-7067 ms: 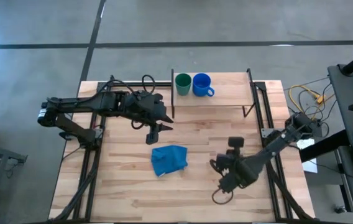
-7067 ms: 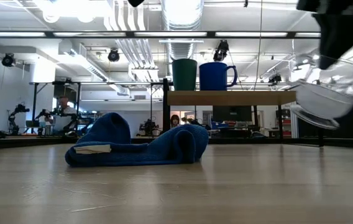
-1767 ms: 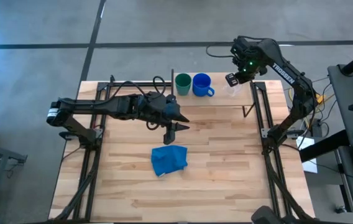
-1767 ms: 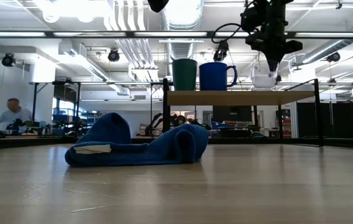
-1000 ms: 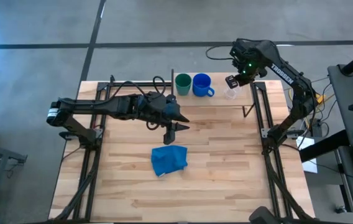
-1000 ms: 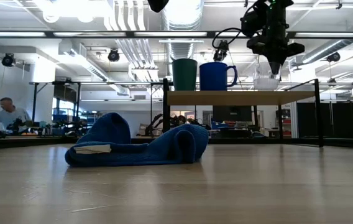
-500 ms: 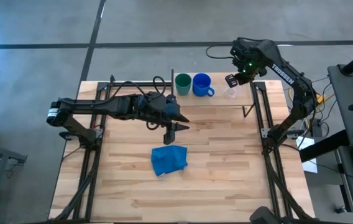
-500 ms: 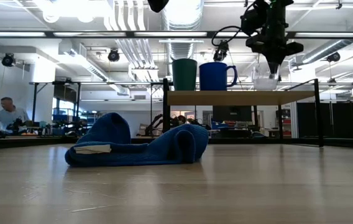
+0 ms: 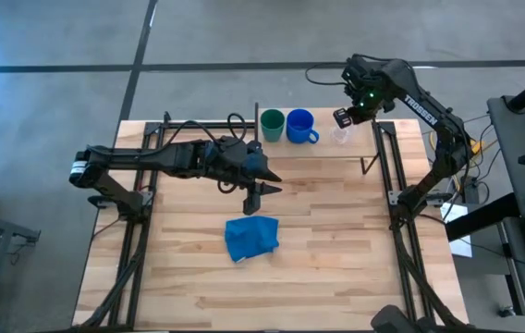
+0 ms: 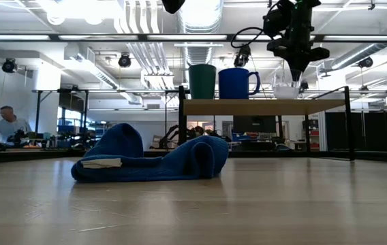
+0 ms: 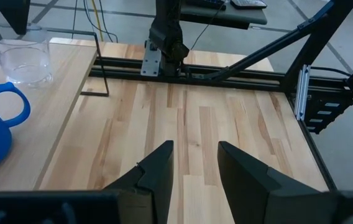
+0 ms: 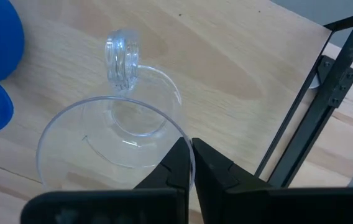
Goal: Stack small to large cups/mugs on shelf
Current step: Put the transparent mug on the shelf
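On the shelf (image 9: 336, 148), at the table's far side, stand a dark green cup (image 9: 272, 121) and a blue mug (image 9: 299, 126) with a side handle. To their right is the clear glass (image 12: 111, 143), which has a small side handle. My right gripper (image 12: 191, 152) points down over the shelf and is shut on the glass. The low view shows the three in a row: the green cup (image 10: 202, 82), the blue mug (image 10: 238, 83) and the glass (image 10: 287, 90). Above the table's middle, my left gripper (image 11: 195, 165) hangs open with nothing in it. My right gripper holds the glass by its rim (image 12: 181, 135), on the side away from the handle (image 12: 120, 59). The thin wall is pinched between the two fingers, which come from above and point down. The glass is upright with its base at the shelf board; whether it rests there I cannot tell.
A crumpled blue cloth (image 9: 251, 237) lies on the tabletop below my left gripper. Thin black uprights (image 12: 316, 99) stand at the shelf's ends, one close to the glass. Bare planks lie in front of the shelf. A person (image 10: 6, 122) sits far back in the room.
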`<state>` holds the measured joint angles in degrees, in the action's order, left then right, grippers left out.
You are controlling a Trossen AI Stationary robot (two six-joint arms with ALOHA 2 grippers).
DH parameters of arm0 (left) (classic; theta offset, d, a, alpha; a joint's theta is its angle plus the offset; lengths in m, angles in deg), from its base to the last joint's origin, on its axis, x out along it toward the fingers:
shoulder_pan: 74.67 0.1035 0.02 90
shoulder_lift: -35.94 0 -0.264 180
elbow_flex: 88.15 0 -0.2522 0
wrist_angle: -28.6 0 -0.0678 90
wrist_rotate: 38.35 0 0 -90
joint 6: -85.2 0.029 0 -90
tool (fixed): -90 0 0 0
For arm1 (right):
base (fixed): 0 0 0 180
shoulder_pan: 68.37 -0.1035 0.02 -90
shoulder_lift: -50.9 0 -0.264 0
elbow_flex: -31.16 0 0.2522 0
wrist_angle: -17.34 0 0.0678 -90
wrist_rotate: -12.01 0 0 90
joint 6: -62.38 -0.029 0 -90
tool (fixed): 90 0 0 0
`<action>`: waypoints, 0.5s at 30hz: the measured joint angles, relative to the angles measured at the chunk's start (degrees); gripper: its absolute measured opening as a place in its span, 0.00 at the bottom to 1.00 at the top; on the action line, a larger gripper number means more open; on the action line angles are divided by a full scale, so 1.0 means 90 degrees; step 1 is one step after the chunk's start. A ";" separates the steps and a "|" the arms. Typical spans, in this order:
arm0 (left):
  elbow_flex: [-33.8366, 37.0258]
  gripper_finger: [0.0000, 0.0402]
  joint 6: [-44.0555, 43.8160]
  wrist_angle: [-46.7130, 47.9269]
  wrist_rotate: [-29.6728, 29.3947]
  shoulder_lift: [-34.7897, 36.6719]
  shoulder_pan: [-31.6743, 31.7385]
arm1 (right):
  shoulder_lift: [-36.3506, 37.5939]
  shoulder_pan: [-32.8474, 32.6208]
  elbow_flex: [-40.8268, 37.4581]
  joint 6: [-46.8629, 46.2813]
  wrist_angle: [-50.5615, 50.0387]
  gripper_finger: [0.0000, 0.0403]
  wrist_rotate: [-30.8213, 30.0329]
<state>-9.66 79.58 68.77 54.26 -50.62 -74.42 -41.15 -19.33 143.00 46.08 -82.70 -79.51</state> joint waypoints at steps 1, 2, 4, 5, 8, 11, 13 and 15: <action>0.0000 0.28 -0.0004 0.0000 0.0000 0.0000 0.0000 | 0.0000 0.0000 0.0002 0.0029 0.0000 0.02 0.0000; 0.0000 0.28 -0.0006 0.0000 0.0001 0.0000 0.0000 | 0.0000 0.0000 0.0002 0.0029 0.0002 0.02 0.0000; 0.0000 0.28 -0.0007 0.0001 0.0010 0.0000 0.0000 | 0.0000 0.0000 0.0002 0.0027 0.0018 0.02 0.0000; 0.0000 0.28 -0.0007 0.0005 0.0012 0.0000 0.0000 | 0.0000 0.0000 0.0002 0.0027 0.0019 0.02 -0.0001; 0.0000 0.28 -0.0007 0.0008 0.0023 0.0000 0.0000 | 0.0000 0.0000 0.0002 0.0027 0.0047 0.02 0.0000; 0.0000 0.28 -0.0005 0.0010 0.0027 0.0000 0.0000 | 0.0000 0.0000 0.0005 0.0027 0.0137 0.02 0.0000; 0.0000 0.28 -0.0005 0.0010 0.0027 0.0000 0.0000 | 0.0000 0.0000 0.0005 0.0027 0.0215 0.02 0.0000; 0.0000 0.28 -0.0005 0.0010 0.0027 0.0000 0.0000 | 0.0000 0.0000 0.0005 0.0027 0.0215 0.02 0.0000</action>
<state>-9.66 79.53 68.86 54.50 -50.62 -74.42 -41.15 -19.33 143.05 46.32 -80.77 -79.52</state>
